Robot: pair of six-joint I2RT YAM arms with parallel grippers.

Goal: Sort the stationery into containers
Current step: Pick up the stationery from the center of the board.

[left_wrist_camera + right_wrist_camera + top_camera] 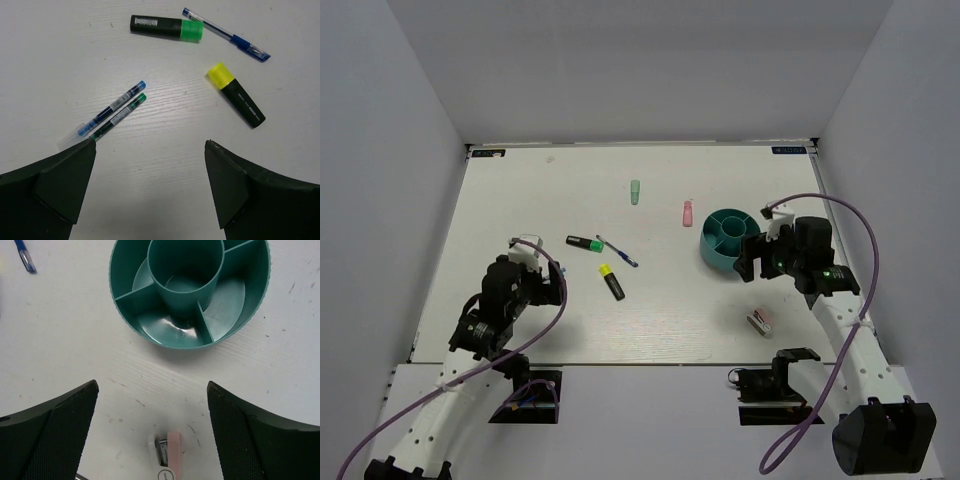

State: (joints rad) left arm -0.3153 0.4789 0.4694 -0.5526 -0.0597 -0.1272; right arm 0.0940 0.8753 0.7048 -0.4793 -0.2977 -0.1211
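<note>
Stationery lies loose on the tabletop [520,180]. A black-green highlighter [585,243], a thin blue pen [617,251] and a black-yellow highlighter [611,282] sit near the middle, with a mint green marker [635,192] and a pink marker [687,212] farther back. A pink-white mini stapler lies near right. The teal organiser [715,258] stands at the right, just beyond the right gripper [152,385], jaws wide. The left gripper [150,145], jaws wide too, hovers by two thin refill pens [112,106].

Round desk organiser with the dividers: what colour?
The organiser is solid teal, dividers included. It shows best in the right wrist view.
</note>
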